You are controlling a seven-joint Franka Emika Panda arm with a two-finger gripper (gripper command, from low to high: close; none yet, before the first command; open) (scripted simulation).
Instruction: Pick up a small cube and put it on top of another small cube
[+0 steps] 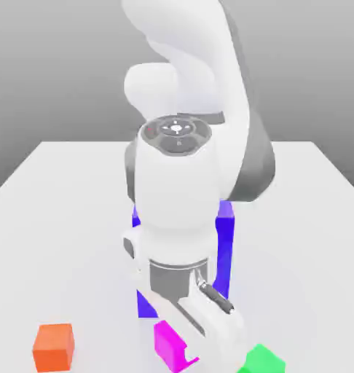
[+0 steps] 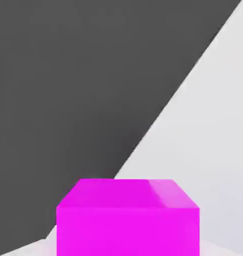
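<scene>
My two-finger gripper has the small magenta-pink cube pinched, so I should lift straight up, keep grip steady, and clear the big blue-purple block beside me.

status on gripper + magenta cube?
Jaws shut on magenta cube. Big blue-purple block stands behind the arm in the exterior view. Cube not yet stacked on another small one.

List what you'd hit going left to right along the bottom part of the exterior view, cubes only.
Small orange cube → small magenta cube → small green cube. The big blue-purple block is left out, since it sits higher up in the view.
</scene>
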